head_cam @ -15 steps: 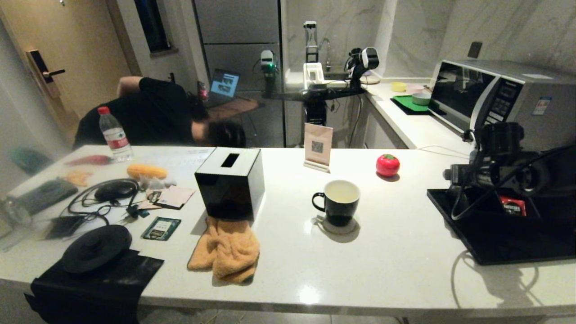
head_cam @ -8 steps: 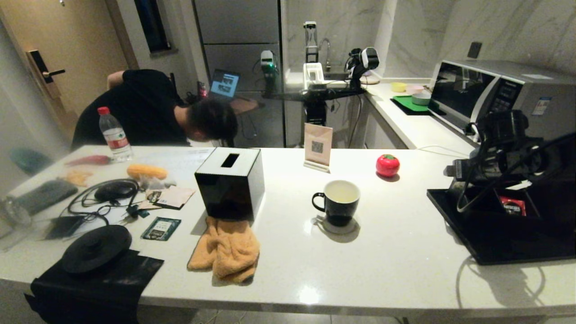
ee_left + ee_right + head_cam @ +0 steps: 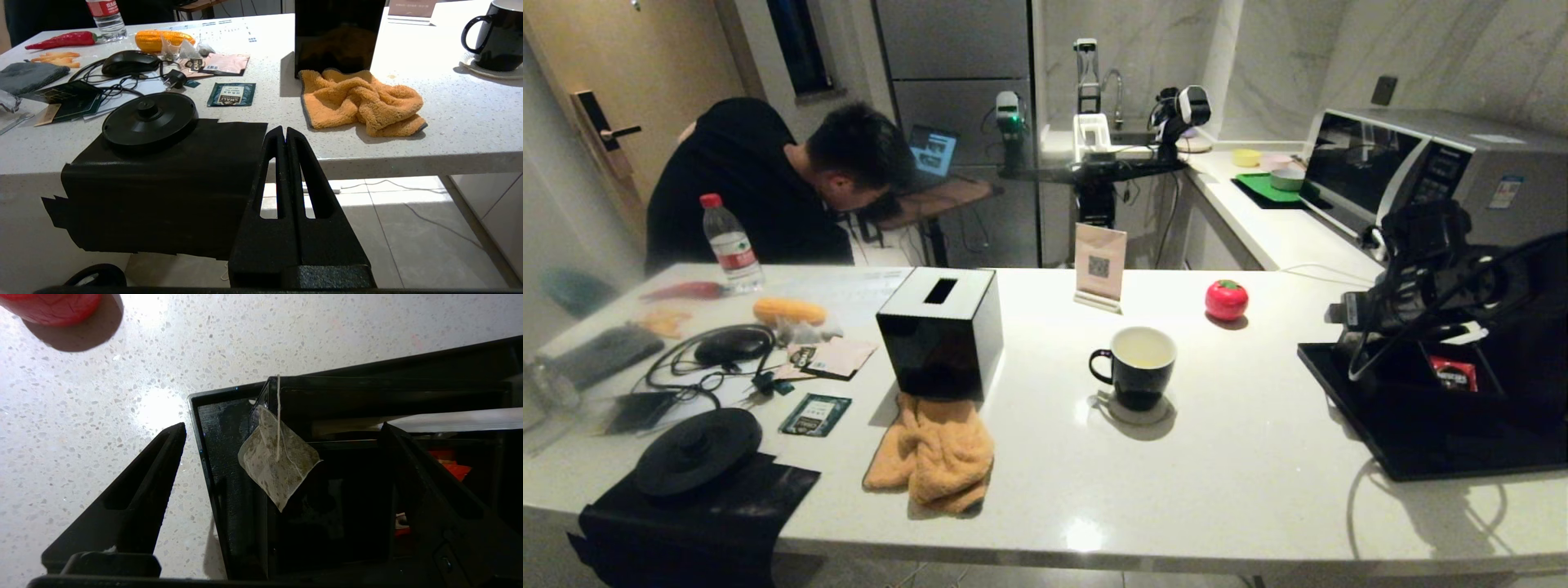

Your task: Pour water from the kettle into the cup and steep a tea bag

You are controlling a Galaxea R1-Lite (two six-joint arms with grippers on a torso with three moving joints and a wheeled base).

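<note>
White speckled surface (image 3: 1241, 482): carries all items listed. Black compartmented box (image 3: 1413, 425), at the surface's right end: holds a red sachet (image 3: 1452, 373) and the tea bag (image 3: 278, 463), a grey-green square lying tilted on an inner divider, its string running up over the box wall. Black tissue box (image 3: 941, 331), left of centre, with an orange cloth (image 3: 934, 452) in front of it. Kettle: not in view; only its round black base (image 3: 696, 450) sits at the near left corner. Cup (image 3: 1137, 367): centre, on a coaster, pale water (image 3: 1142, 349) inside, well apart from the tea bag. Right pincer (image 3: 282, 490): over the box, jaws spread wide, straddling the tea bag, gripping nothing. Left pincer (image 3: 285, 134): parked above the surface's edge, jaws pressed together, empty. Risk, judged: one jaw could land on the box wall or divider, or close on the thin bag's corner so that it slips or tears.
</note>
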